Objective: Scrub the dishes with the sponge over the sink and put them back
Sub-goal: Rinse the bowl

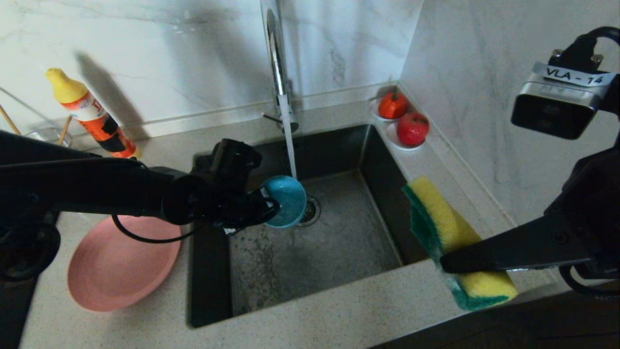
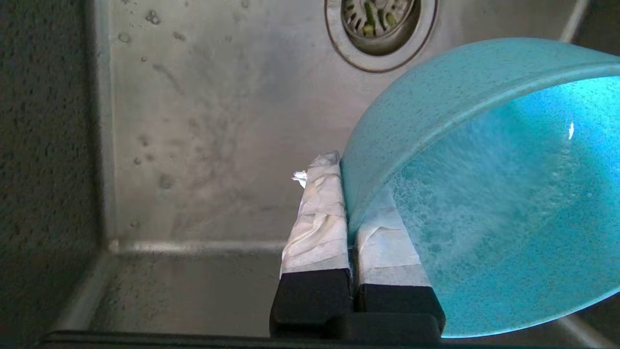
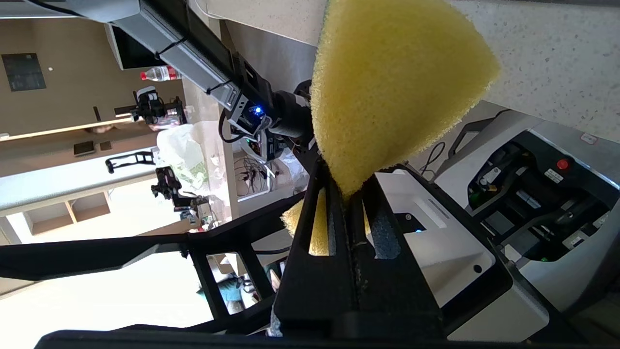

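Observation:
My left gripper (image 1: 269, 207) (image 2: 351, 194) is shut on the rim of the teal-blue bowl (image 1: 288, 199) (image 2: 484, 169), one taped finger outside and one inside. The bowl is held roughly upright over the sink (image 1: 315, 257) (image 2: 203, 121) floor, in the stream of water from the tap (image 1: 273, 48), and its inside is wet and foamy. My right gripper (image 1: 448, 261) (image 3: 346, 189) is shut on the yellow and green sponge (image 1: 441, 218) (image 3: 387, 87), held above the counter right of the sink. The pink plate (image 1: 121, 266) lies on the counter left of the sink. Chopsticks (image 1: 64, 130) stand in a glass at the far left.
An orange bottle with a yellow cap (image 1: 92, 114) stands at the back left. Two white saucers with red fruit (image 1: 411, 128) sit in the back right corner by the marble wall. The drain strainer (image 1: 310, 211) (image 2: 378, 24) is just beyond the bowl.

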Robot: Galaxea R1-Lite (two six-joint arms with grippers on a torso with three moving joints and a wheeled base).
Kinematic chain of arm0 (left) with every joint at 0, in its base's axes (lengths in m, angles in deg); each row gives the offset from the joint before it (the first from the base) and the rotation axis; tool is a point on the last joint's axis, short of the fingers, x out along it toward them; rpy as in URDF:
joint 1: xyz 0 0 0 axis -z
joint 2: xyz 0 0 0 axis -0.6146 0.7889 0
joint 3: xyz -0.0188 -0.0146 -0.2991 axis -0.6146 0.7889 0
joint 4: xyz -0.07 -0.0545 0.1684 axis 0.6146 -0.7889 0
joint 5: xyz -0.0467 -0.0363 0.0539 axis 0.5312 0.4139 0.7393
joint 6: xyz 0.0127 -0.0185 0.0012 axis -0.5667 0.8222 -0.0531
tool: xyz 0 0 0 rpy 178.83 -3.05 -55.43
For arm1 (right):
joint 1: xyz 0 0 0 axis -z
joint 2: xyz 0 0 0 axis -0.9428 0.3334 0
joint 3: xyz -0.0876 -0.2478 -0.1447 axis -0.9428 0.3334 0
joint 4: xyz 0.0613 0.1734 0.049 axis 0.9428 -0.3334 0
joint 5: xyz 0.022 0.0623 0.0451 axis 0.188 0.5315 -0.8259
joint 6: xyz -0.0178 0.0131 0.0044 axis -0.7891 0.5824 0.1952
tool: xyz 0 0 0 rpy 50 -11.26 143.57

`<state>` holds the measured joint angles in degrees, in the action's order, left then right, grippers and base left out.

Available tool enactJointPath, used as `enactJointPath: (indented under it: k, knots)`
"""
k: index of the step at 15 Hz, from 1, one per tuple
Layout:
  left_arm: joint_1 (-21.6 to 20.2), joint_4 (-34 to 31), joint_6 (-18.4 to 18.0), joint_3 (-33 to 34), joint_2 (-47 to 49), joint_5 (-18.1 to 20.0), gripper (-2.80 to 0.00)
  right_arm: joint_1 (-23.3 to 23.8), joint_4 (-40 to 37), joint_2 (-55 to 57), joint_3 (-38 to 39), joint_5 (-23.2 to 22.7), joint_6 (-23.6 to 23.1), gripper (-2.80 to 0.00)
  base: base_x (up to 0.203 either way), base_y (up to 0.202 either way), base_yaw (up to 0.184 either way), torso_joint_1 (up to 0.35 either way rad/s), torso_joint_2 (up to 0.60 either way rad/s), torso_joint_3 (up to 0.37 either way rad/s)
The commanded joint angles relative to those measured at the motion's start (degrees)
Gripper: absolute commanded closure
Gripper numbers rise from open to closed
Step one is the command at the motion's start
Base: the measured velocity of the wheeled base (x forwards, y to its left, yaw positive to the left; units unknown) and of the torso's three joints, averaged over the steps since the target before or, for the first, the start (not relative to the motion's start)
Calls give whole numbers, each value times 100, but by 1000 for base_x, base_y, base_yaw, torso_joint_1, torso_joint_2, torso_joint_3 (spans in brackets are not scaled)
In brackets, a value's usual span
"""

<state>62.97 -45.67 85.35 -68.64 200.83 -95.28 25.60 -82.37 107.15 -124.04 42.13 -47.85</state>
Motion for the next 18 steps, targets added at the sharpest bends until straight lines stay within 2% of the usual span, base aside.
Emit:
enactJointPath:
  k: [1, 7, 10, 13, 15, 17, 18]
  knots:
    - [0, -4, 61, -96, 170, -13, 0, 1, -21, -9, 19, -16, 21, 0, 0, 0, 0, 0, 0, 0]
    - [-2, -21, 214, -264, 322, -57, 0, 1, -21, -9, 63, -16, 20, 0, 0, 0, 0, 0, 0, 0]
    - [-9, -81, 230, -104, 166, -64, 0, 1, -21, -27, 63, -16, 11, 0, 0, 0, 0, 0, 0, 0]
    - [-6, -53, 150, 420, -361, -109, 0, 1, -21, -44, 72, -16, 11, 0, 0, 0, 0, 0, 0, 0]
    - [11, 0, -133, 895, -931, -449, 0, 1, -21, -35, 98, -16, 38, 0, 0, 0, 0, 0, 0, 0]
    - [30, 264, -670, 1386, -1377, -1141, 0, 1, -35, -50, 121, -7, 46, 0, 0, 0, 0, 0, 0, 0]
    - [33, 497, -919, 1619, -1633, -1281, 0, 6, -30, -88, 167, -7, 46, 0, 0, 0, 0, 0, 0, 0]
